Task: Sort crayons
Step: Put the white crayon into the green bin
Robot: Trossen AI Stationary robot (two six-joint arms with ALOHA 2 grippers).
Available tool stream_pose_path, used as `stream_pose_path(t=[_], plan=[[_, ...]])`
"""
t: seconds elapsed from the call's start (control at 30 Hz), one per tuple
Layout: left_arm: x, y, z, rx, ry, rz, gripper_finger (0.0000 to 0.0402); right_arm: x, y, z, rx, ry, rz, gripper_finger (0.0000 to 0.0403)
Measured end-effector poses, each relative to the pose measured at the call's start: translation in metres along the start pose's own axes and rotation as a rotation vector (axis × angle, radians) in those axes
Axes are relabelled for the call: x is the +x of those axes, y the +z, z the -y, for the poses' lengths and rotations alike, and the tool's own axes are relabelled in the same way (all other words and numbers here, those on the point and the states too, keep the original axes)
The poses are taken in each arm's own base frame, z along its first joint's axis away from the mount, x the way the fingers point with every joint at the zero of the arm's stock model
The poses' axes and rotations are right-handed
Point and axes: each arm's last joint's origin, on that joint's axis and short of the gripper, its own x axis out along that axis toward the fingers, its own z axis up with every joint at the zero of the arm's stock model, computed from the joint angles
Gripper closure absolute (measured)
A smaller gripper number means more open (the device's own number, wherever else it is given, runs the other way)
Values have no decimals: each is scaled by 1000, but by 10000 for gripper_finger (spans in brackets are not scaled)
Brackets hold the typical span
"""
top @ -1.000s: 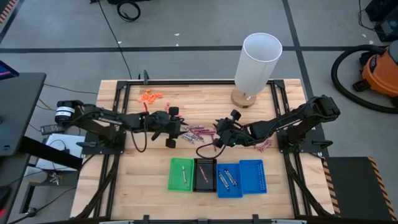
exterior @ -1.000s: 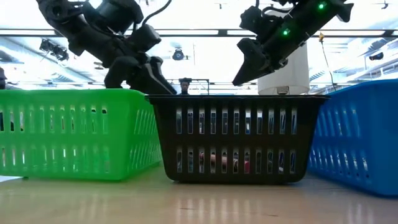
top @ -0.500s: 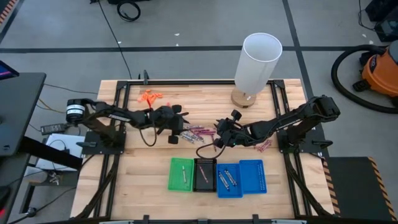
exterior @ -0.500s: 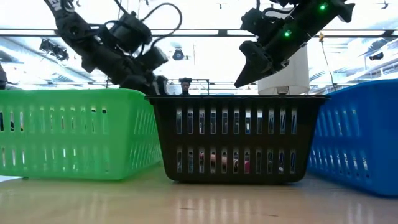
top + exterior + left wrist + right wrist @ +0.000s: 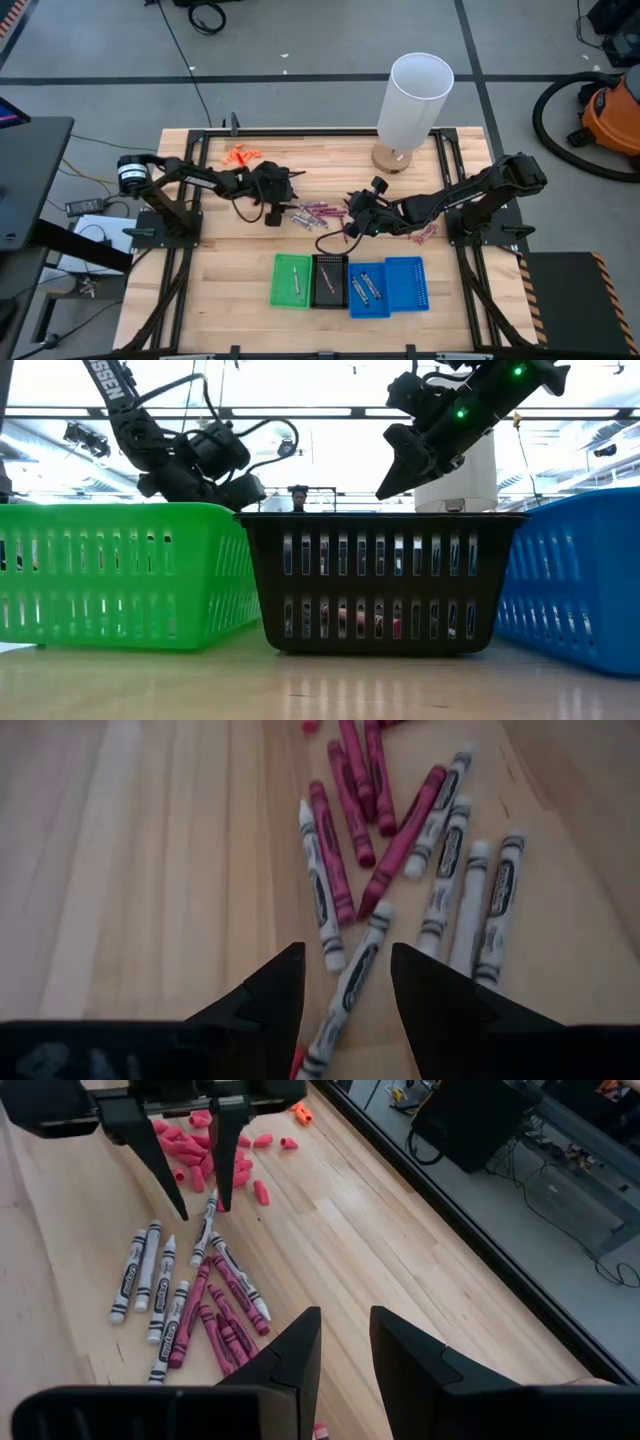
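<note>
The crayons lie in a loose pile on the wooden table, near the middle, a little to the far side of my four small trays. Some are grey-white and some are dark red, and they touch and cross each other. My left gripper is low over the left end of this pile. Its two dark fingers stand apart and are open, and one grey-white crayon lies on the table between the tips. I am not holding it. My right gripper hangs in the air just right of the pile, on the far side of the black tray. Its fingers are a little apart with nothing between them. From the low view it is up above the black tray's rim. The trays sit in a row at the near side of the table: a green tray on the left, then the black one, then two blue trays. I can see one crayon in the green tray, a reddish one in the black tray, and some in the left blue tray. A few orange bits lie far and to the left. A tall white tube stands at the far side of the table.
</note>
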Motion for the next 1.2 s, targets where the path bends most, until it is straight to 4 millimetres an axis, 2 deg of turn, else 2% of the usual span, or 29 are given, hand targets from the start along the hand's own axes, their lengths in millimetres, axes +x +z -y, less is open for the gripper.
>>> stream_pose_path(t=[0.2, 0.53, 1.0, 1.2], plan=[[-2, -5, -7, -16, 11, -18, 240, 0, 1, 0, 11, 3, 9, 305], [-2, -7, -6, 0, -23, -28, 241, 0, 2, -1, 19, 8, 17, 305], [-2, -11, -3, 18, 12, -105, 285, 0, 5, -2, 31, 38, 34, 305], [0, 5, 2, 48, 53, -185, 297, 0, 7, -3, 31, 42, 46, 305]])
